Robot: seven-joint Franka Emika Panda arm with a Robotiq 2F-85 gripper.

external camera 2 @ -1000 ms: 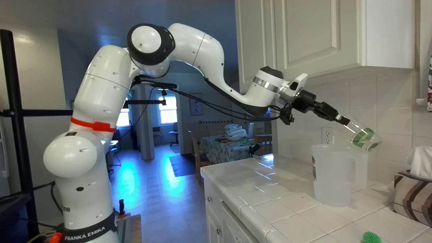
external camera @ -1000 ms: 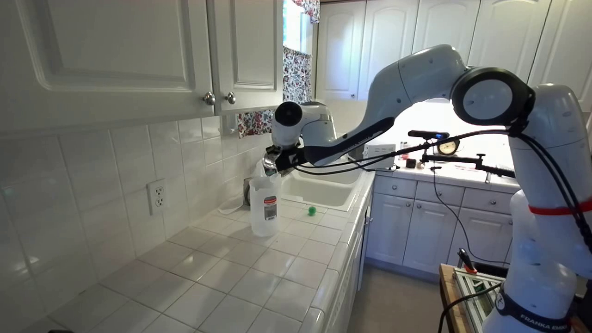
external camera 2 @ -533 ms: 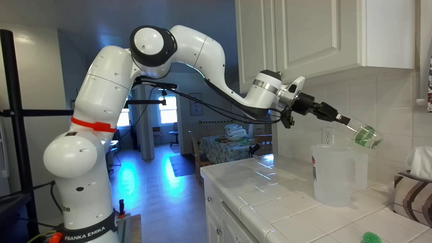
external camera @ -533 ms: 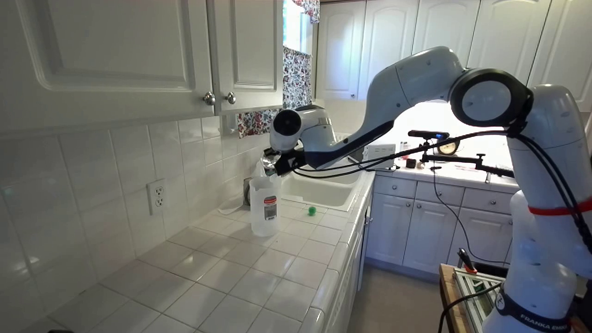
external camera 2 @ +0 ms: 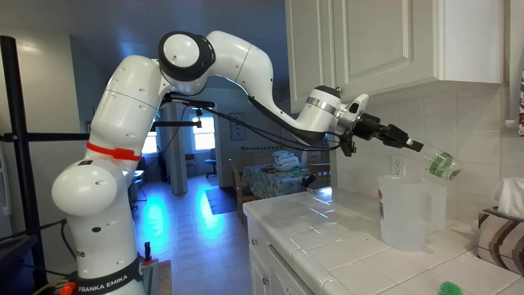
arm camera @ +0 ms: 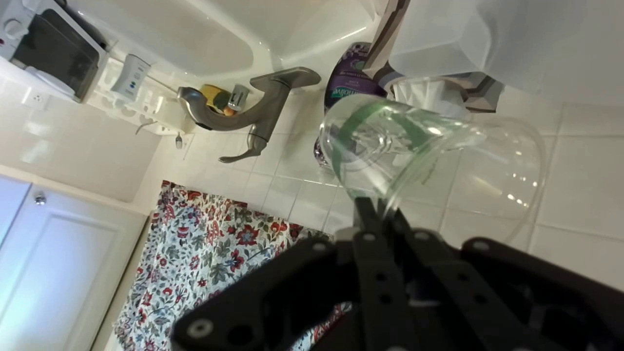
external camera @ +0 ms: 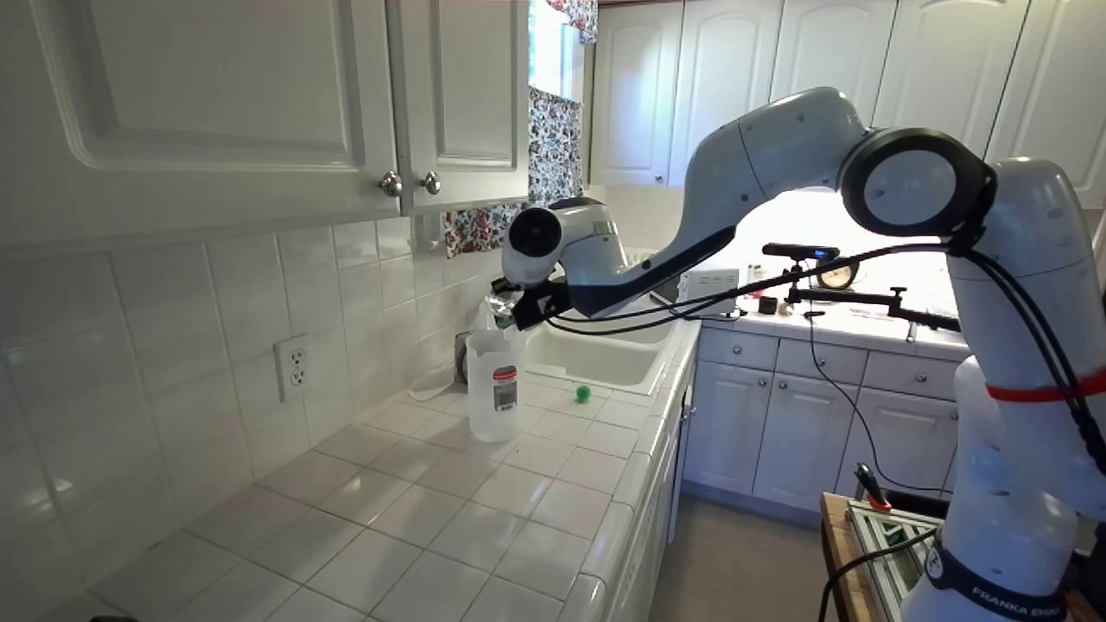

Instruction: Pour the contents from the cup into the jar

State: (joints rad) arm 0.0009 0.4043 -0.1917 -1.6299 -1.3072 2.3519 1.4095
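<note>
The cup (external camera 2: 444,164) is clear glass with green bands. It is tilted in the air, its thick base pointing down and away from my gripper (external camera 2: 416,145). The fingertips are shut on the cup's wall near its rim; in the wrist view the fingers (arm camera: 382,207) pinch the glass cup (arm camera: 407,131). I cannot tell what is inside it. The whitish jar (external camera: 492,402) with a red and grey label stands upright on the counter, its handle showing in an exterior view (external camera 2: 403,217). The cup hangs just above the jar's rim, toward its handle side, apart from it.
A brown-and-white tissue box (external camera 2: 501,237) stands beside the jar. A green spiky ball (external camera: 583,394) lies on the tiled counter (external camera: 432,518) near the sink (external camera: 596,358). A wall cabinet (external camera 2: 380,45) hangs over the arm's end. A faucet (arm camera: 265,107) and purple bottle (arm camera: 353,73) are behind.
The wrist has dipped slightly and the cup's tilt has shifted a little, still held over the jar's rim. The jar has not moved. The last half second shows almost no motion.
</note>
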